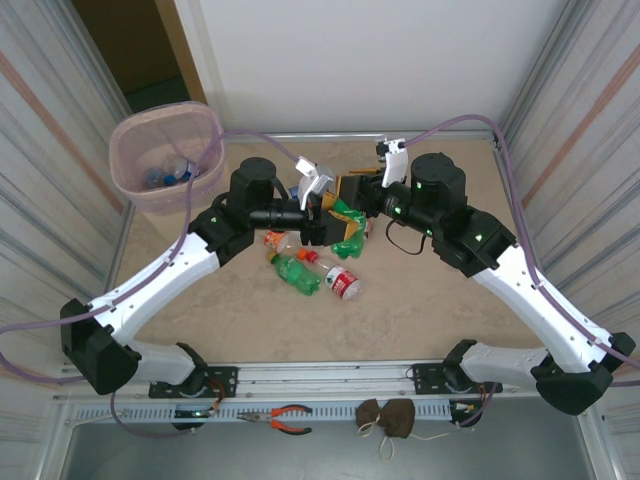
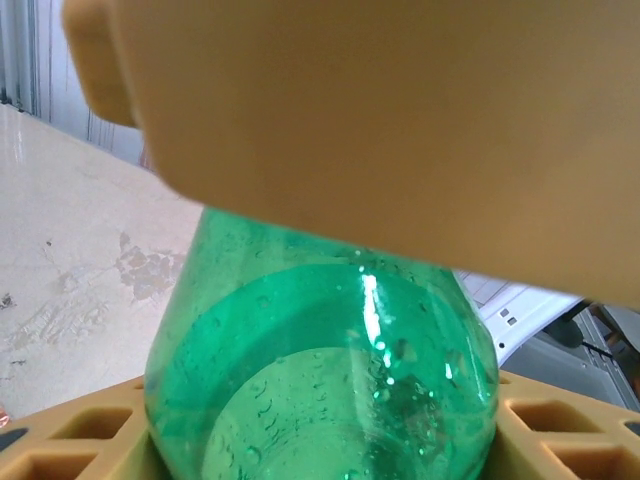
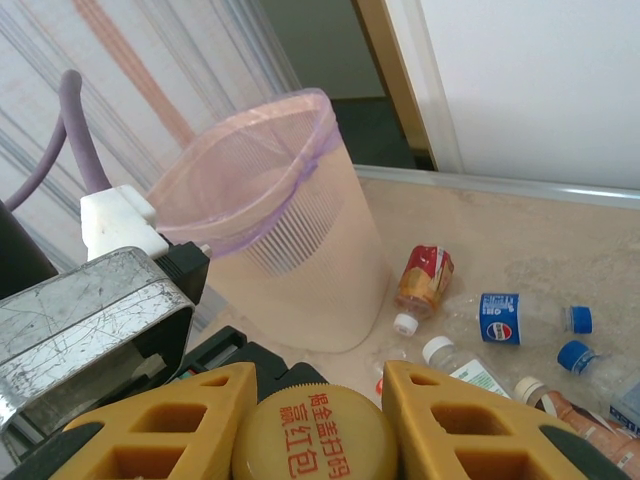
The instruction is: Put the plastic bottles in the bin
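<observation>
At upper left of the top view, bin (image 1: pixel 135 190), well apart from the centre, with a few bottles (image 1: pixel 170 177) in its bottom. Across the middle, table (image 1: pixel 430 320), with loose bottles (image 1: pixel 300 272) just below centre. At centre, both arms meeting at one green bottle (image 1: pixel 347 232), apparently raised off the surface.

At bottom centre of its wrist view, right gripper (image 3: pixel 315 425), clamped tight on a yellow cap (image 3: pixel 312 455) with red print, most likely the green bottle's own.

In the left wrist view, left gripper (image 2: pixel 330 300) astride the green body: one finger at the lower left of the frame, the other at the lower right, jaws partway apart. Cannot tell whether pressing or just short of contact.

Reads as a hand-over, right to left, with the bin on the left side. Calls next for a firm left hold on the body, then release at the cap, then a swing toward upper left and a drop inside the rim. Worth watching: smooth round plastic, apt to slip if freed too soon.
</observation>
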### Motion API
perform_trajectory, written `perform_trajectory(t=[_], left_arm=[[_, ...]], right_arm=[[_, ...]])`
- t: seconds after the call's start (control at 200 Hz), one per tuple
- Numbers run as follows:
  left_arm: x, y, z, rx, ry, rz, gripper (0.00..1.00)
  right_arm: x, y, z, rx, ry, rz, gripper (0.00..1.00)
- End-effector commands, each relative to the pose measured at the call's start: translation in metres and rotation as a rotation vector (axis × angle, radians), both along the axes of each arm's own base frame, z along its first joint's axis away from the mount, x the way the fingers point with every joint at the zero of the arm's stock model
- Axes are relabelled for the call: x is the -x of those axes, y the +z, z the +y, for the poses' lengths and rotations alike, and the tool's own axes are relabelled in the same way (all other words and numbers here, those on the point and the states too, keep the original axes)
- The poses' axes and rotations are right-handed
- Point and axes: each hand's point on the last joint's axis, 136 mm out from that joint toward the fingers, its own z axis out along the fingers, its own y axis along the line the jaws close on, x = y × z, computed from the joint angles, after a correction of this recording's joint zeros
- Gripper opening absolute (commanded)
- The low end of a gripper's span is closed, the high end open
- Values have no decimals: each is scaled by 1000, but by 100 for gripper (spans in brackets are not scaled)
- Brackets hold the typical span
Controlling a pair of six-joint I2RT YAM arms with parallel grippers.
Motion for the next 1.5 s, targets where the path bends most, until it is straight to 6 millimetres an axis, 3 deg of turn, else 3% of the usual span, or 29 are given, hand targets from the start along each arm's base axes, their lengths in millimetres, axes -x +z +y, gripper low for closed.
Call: perform_trajectory(t=[0.0, 0.12, 0.296, 0.536, 0.767, 1.132, 1.308, 1.493], left_arm=[[1, 15, -1, 20, 2, -60, 56], [0, 16, 2, 16, 21, -73, 54], [-6, 24, 12, 24, 64, -83, 52], [-31, 38, 49, 10, 207, -77, 52], [-69, 56, 115, -9, 429, -52, 51], [-139, 93, 252, -23, 831, 22, 50], [-170, 90, 302, -49, 962, 81, 49], [-203, 59, 327, -102, 1023, 173, 49]], right_arm=[[5, 26, 2, -59, 11, -36, 36], [5, 26, 1, -57, 8, -38, 41], [7, 33, -8, -48, -18, -56, 63], [14, 43, -31, -27, -81, -98, 71], [15, 38, -47, 6, -130, -93, 71], [13, 33, -57, 26, -159, -78, 72], [12, 31, -59, 31, -164, -72, 72], [9, 28, -55, 32, -159, -61, 72]])
